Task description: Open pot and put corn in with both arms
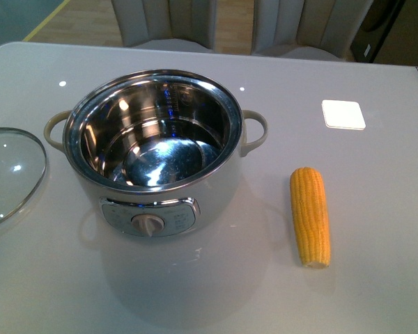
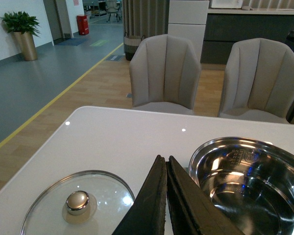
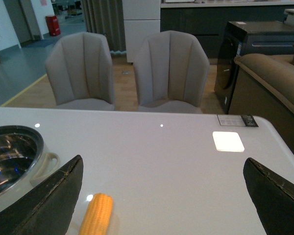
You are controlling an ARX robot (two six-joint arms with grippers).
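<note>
The cream-white pot (image 1: 157, 149) stands open at the table's middle, its shiny steel inside bare; it also shows in the left wrist view (image 2: 245, 181) and the right wrist view (image 3: 12, 159). The yellow corn (image 1: 311, 216) lies on the table to the pot's right, and its tip shows in the right wrist view (image 3: 96, 214). My left gripper (image 2: 165, 164) is shut with nothing in it, hovering between the lid and the pot. My right gripper (image 3: 161, 186) is open wide above the table, the corn near one finger. Neither arm shows in the front view.
The glass lid (image 1: 10, 170) with a steel rim lies flat left of the pot, its knob (image 2: 77, 201) up. A white square pad (image 1: 343, 114) sits at the back right. Two grey chairs (image 3: 171, 73) stand behind the table's far edge.
</note>
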